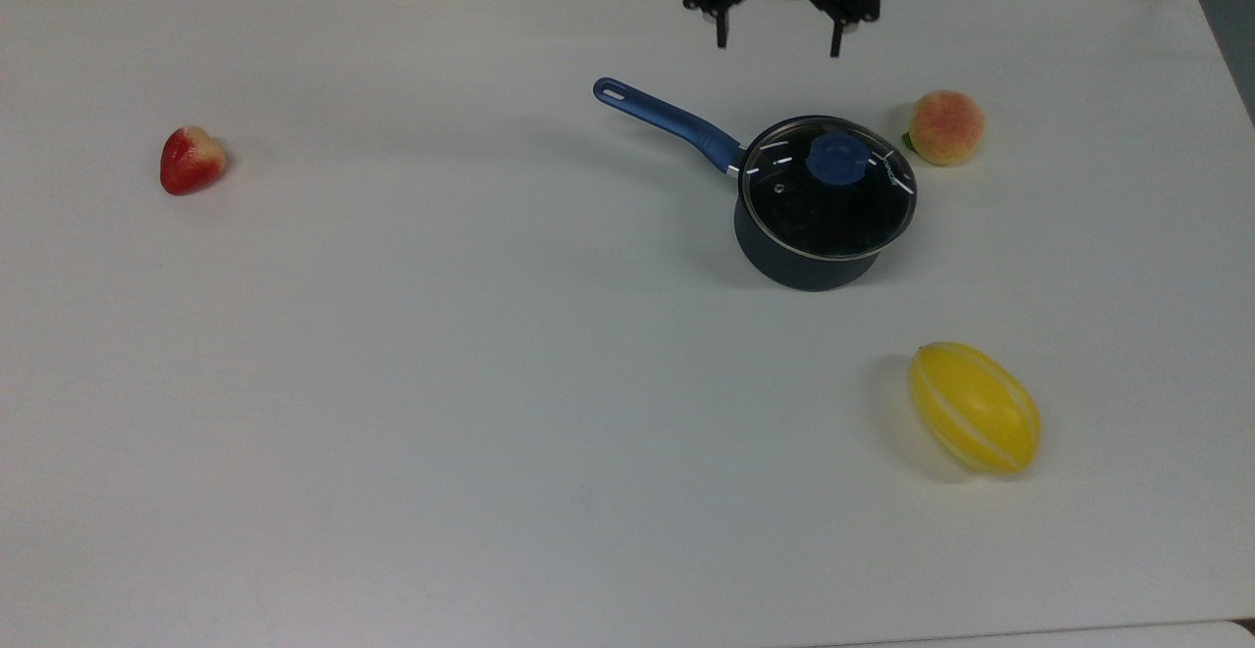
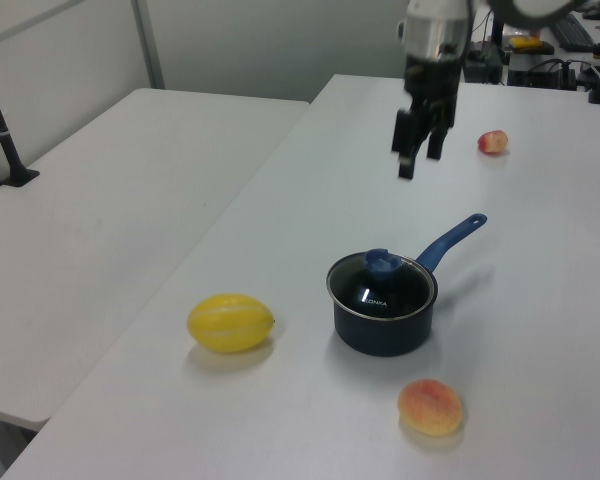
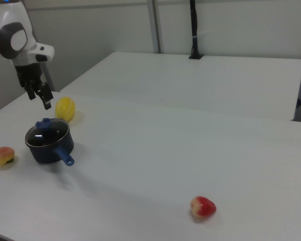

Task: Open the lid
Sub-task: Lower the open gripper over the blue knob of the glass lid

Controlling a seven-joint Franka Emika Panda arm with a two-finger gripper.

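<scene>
The lid is clear glass with a metal rim and a blue knob. It sits shut on a dark saucepan with a blue handle, right of the table's middle in the top view. My gripper hangs open and empty above the table, beyond the pan near the far edge, apart from the knob. In the left view the gripper is high above and behind the lid. In the right view the gripper hovers over the lid.
A peach lies close to the pan on the top view's right. A yellow melon lies nearer the front. A strawberry sits far to the top view's left. The white table has wide bare room in the middle.
</scene>
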